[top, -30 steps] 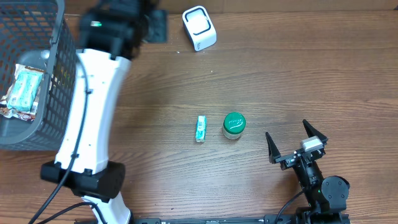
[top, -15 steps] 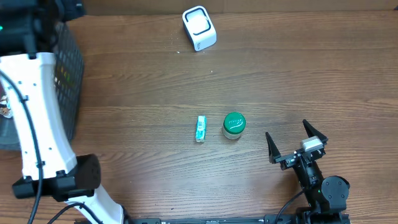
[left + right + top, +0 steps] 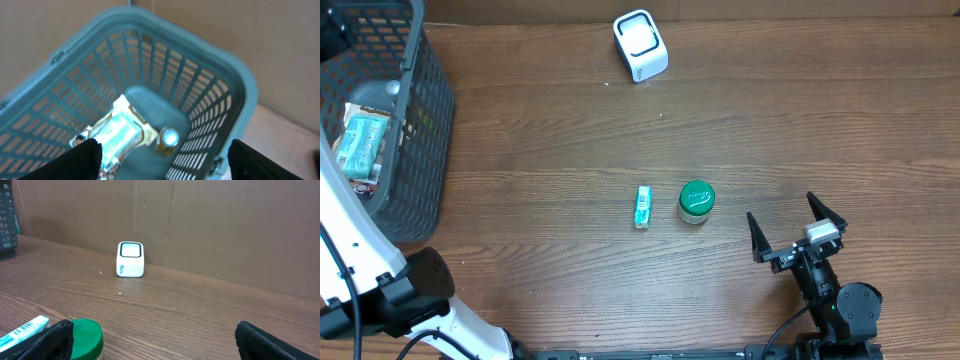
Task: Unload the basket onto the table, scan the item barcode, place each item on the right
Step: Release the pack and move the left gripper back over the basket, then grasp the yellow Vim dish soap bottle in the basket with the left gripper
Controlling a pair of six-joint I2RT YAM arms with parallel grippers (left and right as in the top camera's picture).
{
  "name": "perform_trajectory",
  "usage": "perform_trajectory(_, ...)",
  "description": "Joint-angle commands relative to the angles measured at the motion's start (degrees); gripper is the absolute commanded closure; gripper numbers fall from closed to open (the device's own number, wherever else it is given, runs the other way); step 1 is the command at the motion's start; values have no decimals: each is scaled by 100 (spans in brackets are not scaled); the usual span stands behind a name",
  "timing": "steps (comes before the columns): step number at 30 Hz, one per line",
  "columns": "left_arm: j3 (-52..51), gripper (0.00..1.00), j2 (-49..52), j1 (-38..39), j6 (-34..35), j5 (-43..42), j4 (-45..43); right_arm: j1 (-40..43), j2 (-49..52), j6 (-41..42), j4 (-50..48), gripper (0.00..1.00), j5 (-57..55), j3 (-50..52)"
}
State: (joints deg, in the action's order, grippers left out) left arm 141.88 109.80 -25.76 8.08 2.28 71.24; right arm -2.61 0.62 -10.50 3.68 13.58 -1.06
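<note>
The green-lidded jar [image 3: 696,201] is standing upright on the wooden table [image 3: 820,120]. A small teal-and-white packet [image 3: 642,206] with a printed barcode is lying just beside the jar on its left, a narrow gap showing between them. The white barcode scanner [image 3: 640,45] is sitting well beyond the jar, toward the table's far edge and slightly to the left. The right gripper [image 3: 780,207] is sitting near the jar on its right, closer to the robot's base, with its fingers spreading wide and nothing between them. Far to the left of the jar, a dark mesh basket [image 3: 430,130] is holding a teal pouch [image 3: 362,140] and a small shiny-lidded container [image 3: 169,137]. The left gripper [image 3: 164,150] is hovering above that basket, its fingers [image 3: 85,157] standing wide apart and gripping nothing.
</note>
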Motion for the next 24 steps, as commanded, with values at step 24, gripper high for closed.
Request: perform_trajectory(24, 28, 20, 2417, -162, -1250, -691, 769, 22, -46, 35, -24, 0, 17, 61)
